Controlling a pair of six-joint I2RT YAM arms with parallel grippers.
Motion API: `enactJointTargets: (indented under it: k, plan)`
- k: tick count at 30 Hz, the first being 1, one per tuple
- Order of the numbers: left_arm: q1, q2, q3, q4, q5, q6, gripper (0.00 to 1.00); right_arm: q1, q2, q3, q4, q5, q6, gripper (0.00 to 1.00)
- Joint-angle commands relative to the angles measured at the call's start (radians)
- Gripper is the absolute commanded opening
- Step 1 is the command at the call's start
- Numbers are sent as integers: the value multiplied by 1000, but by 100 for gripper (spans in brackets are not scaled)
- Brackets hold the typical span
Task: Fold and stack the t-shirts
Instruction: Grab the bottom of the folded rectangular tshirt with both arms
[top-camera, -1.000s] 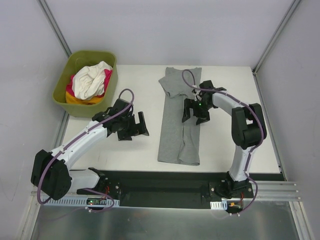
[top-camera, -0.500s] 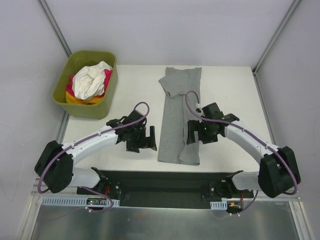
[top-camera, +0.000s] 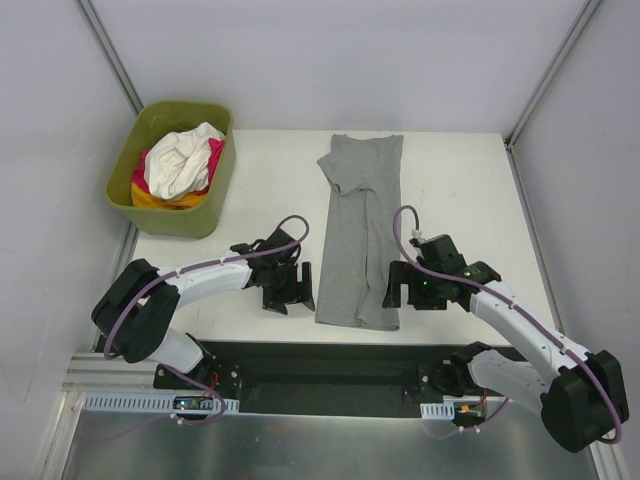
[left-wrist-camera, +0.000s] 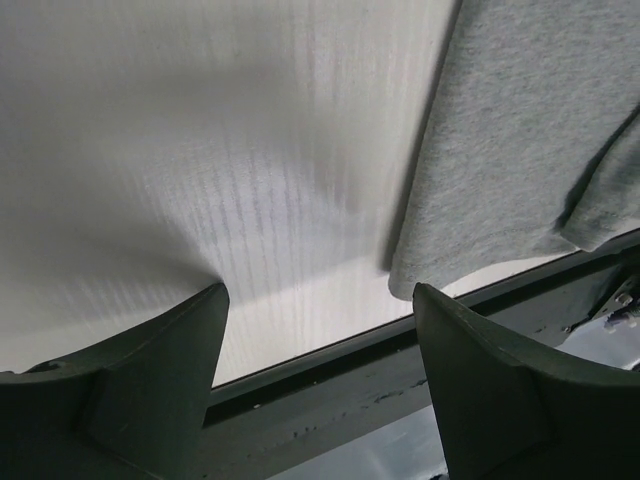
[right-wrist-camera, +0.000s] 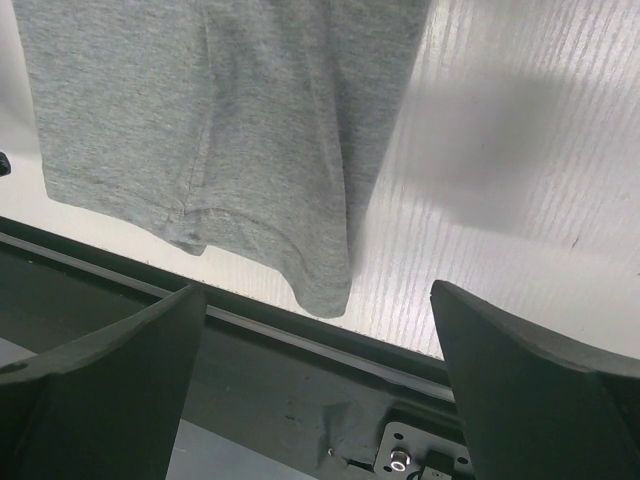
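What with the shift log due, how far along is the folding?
Done: the grey shirt lies folded lengthwise into a narrow strip. In hand: the left gripper and right gripper, both open and empty, sit low on either side of its near hem. Left: probably a crosswise fold, plus the shirts bunched in the tub; there is no stack yet.

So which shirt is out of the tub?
The grey t-shirt, spread on the table; the white shirt, pink shirt and orange shirt sit bunched in the olive tub.
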Motion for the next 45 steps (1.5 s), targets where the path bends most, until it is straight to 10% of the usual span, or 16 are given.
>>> enactJointTargets:
  k: [1,10,22,31,39,45]
  plan:
    - [-5,43,26,39,48,9,72,4,13,14,-25,18,16,100]
    - [-77,75,41,105,135,4,68,4,-13,-31,-16,6,48,100]
    - [-83,197,82,104,163,23,12,8,-4,-87,16,-138,53,95]
    - [-83,189,87,105,160,26,0,43,74,-109,69,-132,77,68]
    - [-86,146,53,104,164,7,0,69,91,-153,101,-103,118,1]
    - [-104,-24,-54,99,232,-28,0,148,-45,-193,84,-198,138,1]
